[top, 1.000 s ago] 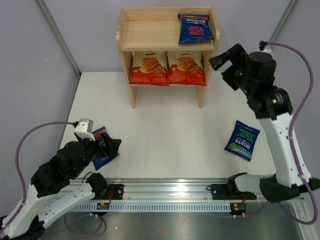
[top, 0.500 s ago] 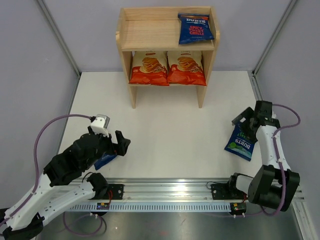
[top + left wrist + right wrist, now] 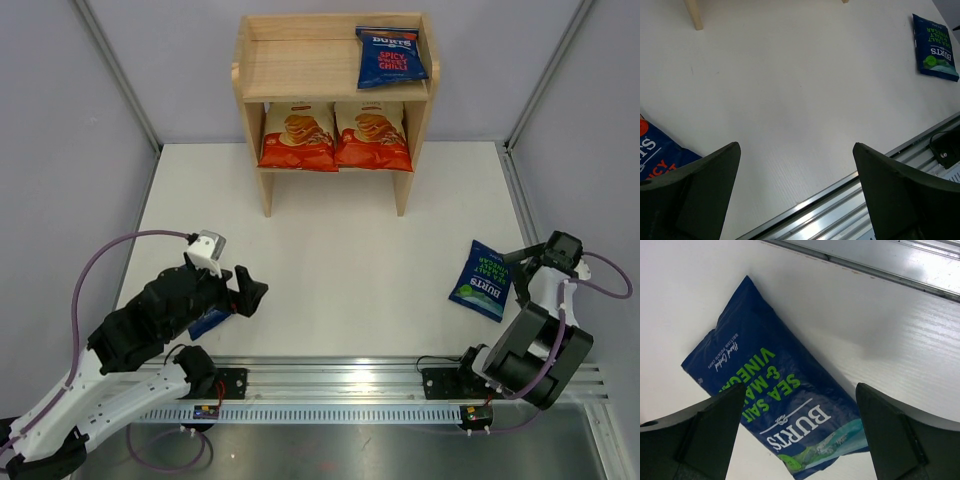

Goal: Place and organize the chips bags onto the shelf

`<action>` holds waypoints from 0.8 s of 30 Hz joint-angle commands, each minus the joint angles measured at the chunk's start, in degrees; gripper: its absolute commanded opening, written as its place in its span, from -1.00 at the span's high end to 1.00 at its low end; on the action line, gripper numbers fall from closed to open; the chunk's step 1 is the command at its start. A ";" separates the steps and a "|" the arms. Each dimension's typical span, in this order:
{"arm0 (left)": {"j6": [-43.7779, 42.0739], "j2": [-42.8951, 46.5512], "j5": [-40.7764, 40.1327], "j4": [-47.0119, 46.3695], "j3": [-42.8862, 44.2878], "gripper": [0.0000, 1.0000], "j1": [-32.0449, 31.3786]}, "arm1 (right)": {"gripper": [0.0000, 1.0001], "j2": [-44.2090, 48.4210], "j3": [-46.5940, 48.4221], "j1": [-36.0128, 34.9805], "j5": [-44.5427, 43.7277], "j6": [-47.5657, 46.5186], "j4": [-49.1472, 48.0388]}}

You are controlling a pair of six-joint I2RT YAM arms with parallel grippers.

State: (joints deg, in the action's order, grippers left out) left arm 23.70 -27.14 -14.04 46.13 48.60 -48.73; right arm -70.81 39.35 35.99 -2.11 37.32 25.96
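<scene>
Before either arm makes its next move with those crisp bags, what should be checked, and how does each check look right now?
1. Right jaws open: ok, spread wide, facing the green-labelled bag.
2. That bag flat and uncovered on the table: ok.
3. Right jaws low enough to grip it: cannot tell.
4. Left jaws open: ok, nothing between them.
5. Left jaws lined up on the red-labelled bag: not ok, it lies off to one side.
6. Room on top of the shelf: ok, only one blue bag at its right end.
</scene>
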 commanded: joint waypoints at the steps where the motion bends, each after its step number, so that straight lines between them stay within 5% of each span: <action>1: -1.56 -0.02 2.35 -3.41 -0.26 -0.98 -0.23 | -0.98 -1.17 -0.77 0.84 -2.46 -0.85 -4.77; 7: -1.64 1.38 2.97 -3.85 -0.52 -0.98 -0.49 | -0.90 -6.71 -2.08 1.37 8.59 -0.76 -8.81; 12: -1.73 1.38 2.53 -3.59 -0.35 -0.98 -0.66 | -0.48 -5.67 -7.08 1.37 9.49 1.35 -13.02; 24: -0.68 2.53 -0.63 -2.62 0.18 -0.98 -0.66 | 0.92 0.14 -10.17 1.37 14.85 -1.28 -17.69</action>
State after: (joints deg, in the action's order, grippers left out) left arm 23.40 -24.95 -13.37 45.34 48.16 -49.12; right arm -73.19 29.71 37.19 10.22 37.89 10.72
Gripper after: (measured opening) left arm 0.988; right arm 0.070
